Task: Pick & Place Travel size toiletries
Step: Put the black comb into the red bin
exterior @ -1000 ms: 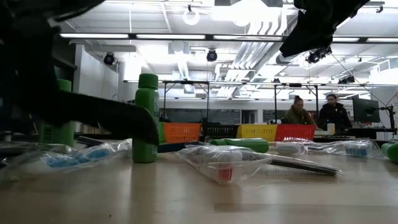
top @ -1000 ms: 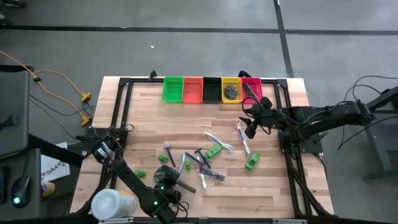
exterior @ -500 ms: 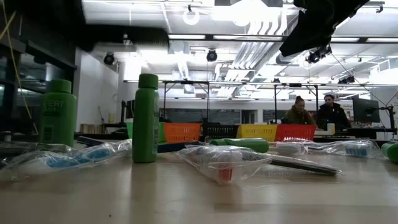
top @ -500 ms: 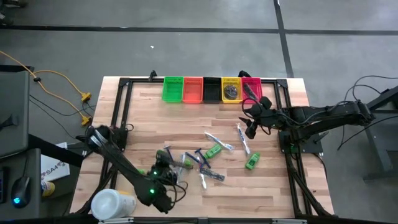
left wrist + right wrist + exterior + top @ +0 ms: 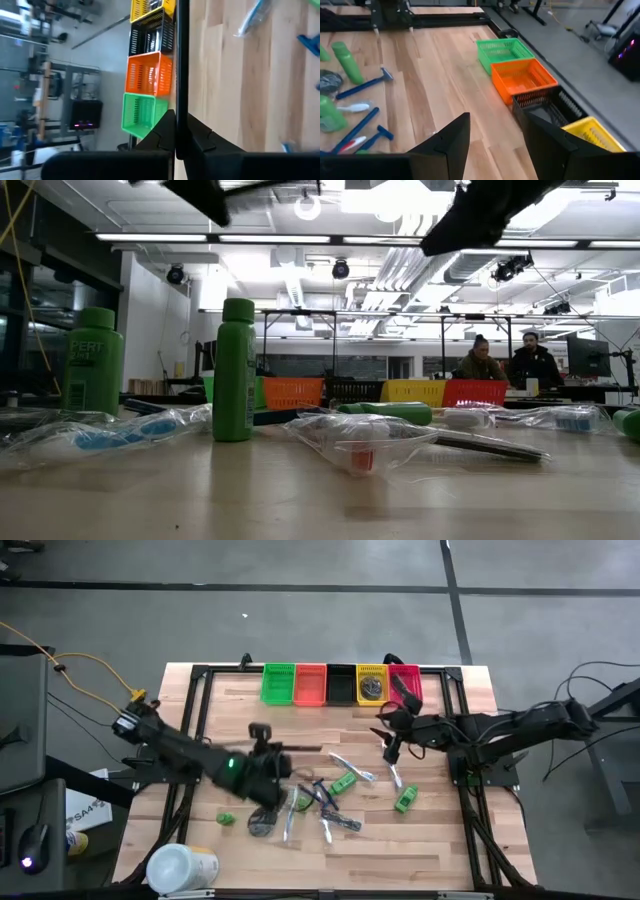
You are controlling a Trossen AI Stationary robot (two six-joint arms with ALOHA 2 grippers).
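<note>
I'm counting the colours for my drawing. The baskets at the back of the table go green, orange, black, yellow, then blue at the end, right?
Almost. The last one is not blue but pink. The high view shows the row along the table's far edge: green bin, orange bin, black bin, yellow bin, then the pink bin at the end.

Green mini bottles (image 5: 344, 783) — some upright, some lying — blue razors (image 5: 323, 790), bagged toothbrushes (image 5: 389, 762), scattered mid-table.

Coloured bins (image 5: 341, 684) along the table's (image 5: 440, 850) far edge; white tub (image 5: 181, 866) at near-left corner.
</note>
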